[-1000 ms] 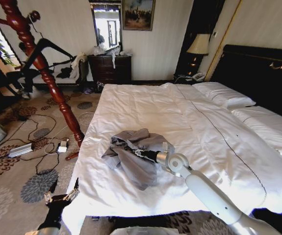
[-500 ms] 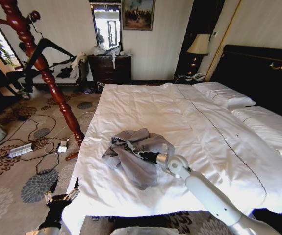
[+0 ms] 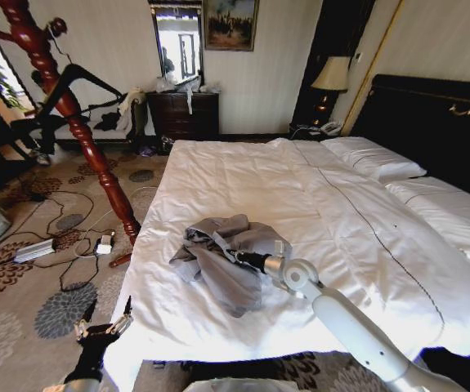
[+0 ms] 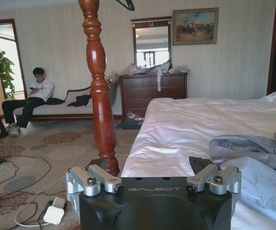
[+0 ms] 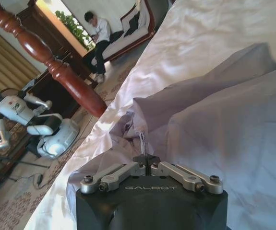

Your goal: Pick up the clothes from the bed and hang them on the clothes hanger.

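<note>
The pale grey-lavender jacket, the clothes [image 3: 210, 273], lies crumpled on the white duvet near the bed's [image 3: 341, 204] foot-end corner. My right gripper [image 3: 228, 256] reaches into it from the lower right. In the right wrist view that gripper [image 5: 146, 165] is shut, pinching a fold of the jacket [image 5: 224, 110] by its zip. The left gripper [image 3: 102, 322] hangs low beside the bed, over the carpet. Its own view shows that gripper [image 4: 153, 188] open and holding nothing, facing the jacket [image 4: 258, 163] and the bed [image 4: 186, 124]. The black clothes hanger [image 3: 87, 82] hangs on a red wooden stand at the left.
The turned red wooden stand [image 3: 79, 122] leans up from the floor just left of the bed corner. Cables and a power strip [image 3: 34, 249] lie on the patterned carpet. A dark dresser [image 3: 184, 114] stands at the far wall. Another white robot [image 5: 37, 120] is beyond the stand.
My right wrist has moved slightly sideways at the jacket, and the folds around the gripper have shifted a little. The left arm has stayed where it was.
</note>
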